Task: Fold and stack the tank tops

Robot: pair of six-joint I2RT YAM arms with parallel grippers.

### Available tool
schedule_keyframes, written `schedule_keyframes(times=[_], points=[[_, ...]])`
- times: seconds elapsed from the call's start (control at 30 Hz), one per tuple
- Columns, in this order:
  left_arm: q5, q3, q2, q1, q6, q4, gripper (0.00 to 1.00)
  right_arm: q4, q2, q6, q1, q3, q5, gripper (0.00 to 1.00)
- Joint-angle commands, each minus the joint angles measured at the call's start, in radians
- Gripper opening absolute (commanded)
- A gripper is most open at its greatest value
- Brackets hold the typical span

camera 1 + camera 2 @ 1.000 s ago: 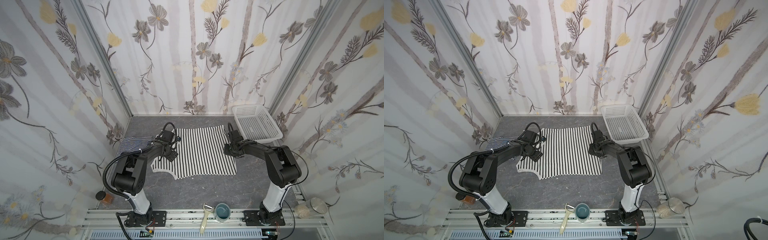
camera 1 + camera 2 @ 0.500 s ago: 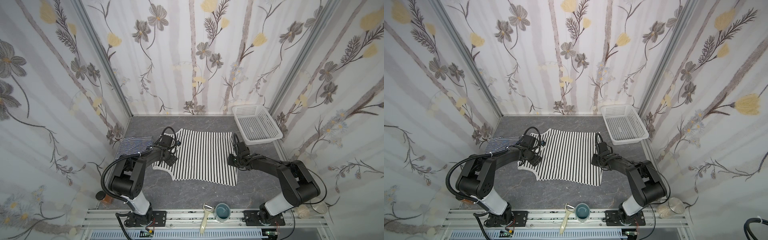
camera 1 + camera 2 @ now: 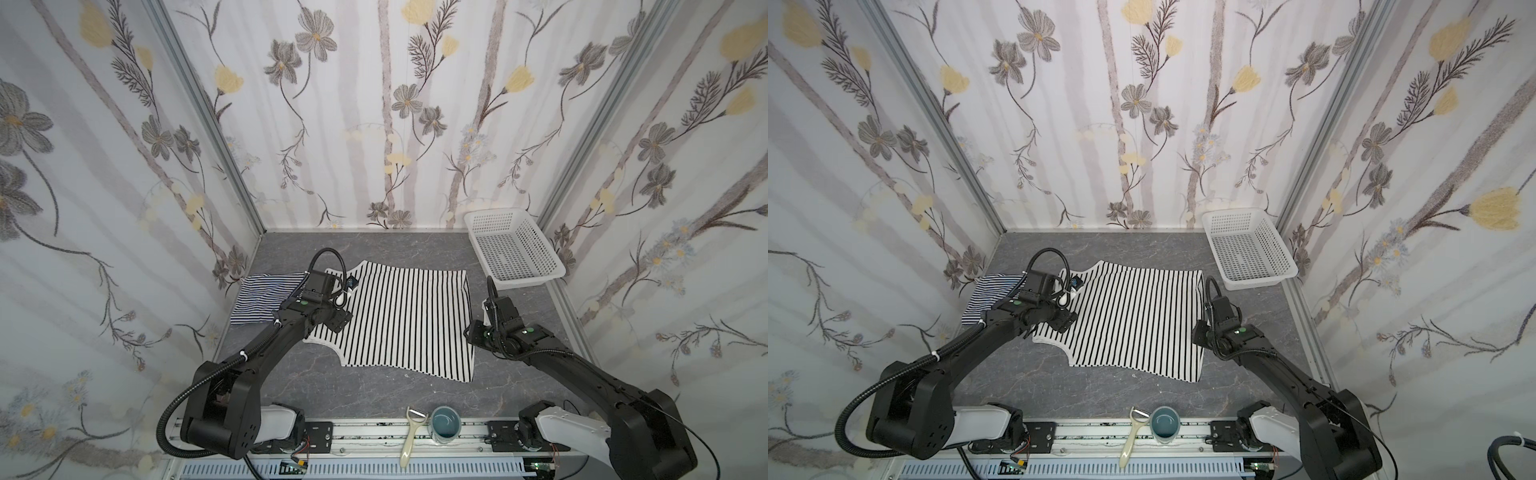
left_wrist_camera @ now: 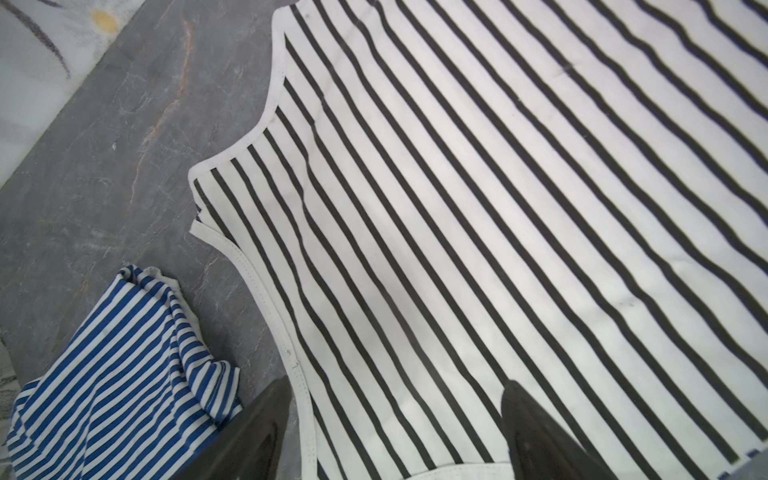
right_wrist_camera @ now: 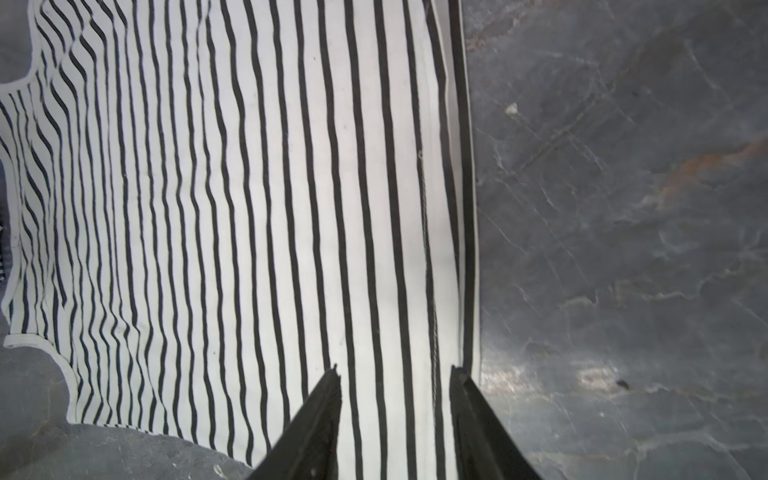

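Note:
The white tank top with wide black stripes point(image 3: 407, 320) point(image 3: 1133, 320) lies spread flat mid-table, neckline to the left and hem to the right. The navy-and-white fine-striped tank top point(image 3: 266, 299) point(image 3: 988, 297) lies folded at its left. My left gripper point(image 3: 343, 293) point(image 4: 395, 415) hangs open over the neckline edge. One of its fingers is over bare table beside the navy top point(image 4: 124, 374), the other is over the stripes. My right gripper point(image 3: 486, 311) point(image 5: 395, 370) is open above the hem point(image 5: 465, 208), with flat cloth below its fingers.
A white perforated basket point(image 3: 528, 279) point(image 3: 1258, 281) stands at the back right corner. A peeler point(image 3: 411, 440) and a blue-grey cup point(image 3: 445, 428) sit on the front rail. Floral cloth walls close in three sides of the grey marbled table point(image 3: 374, 249).
The black-striped top has slid and spread toward the front. My right arm has drawn back low along the hem and its jaws have widened. The left gripper stays at the neckline.

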State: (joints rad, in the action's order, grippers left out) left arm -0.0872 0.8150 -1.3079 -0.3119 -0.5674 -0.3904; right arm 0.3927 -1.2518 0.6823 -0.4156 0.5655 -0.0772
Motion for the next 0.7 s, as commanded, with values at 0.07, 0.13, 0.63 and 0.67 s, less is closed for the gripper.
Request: schedule_keyframes(times=[0.07,0.13,0.63,0.67], points=[[-0.048,-0.075,0.037,-0.024,0.017,-0.035,0.8,0.07,0.161,0.142,-0.064,-0.11,-0.075,0.45],[-0.06,-0.106,0.046,-0.041,0.023,-0.04,0.8,0.086,0.218,0.2,-0.111,-0.14,-0.079,0.44],[-0.1,-0.133,0.059,-0.098,0.036,-0.051,0.71,0.203,0.33,0.423,-0.334,-0.208,0.018,0.36],[-0.1,-0.13,0.056,-0.099,0.037,-0.051,0.71,0.198,0.326,0.427,-0.334,-0.212,0.019,0.37]])
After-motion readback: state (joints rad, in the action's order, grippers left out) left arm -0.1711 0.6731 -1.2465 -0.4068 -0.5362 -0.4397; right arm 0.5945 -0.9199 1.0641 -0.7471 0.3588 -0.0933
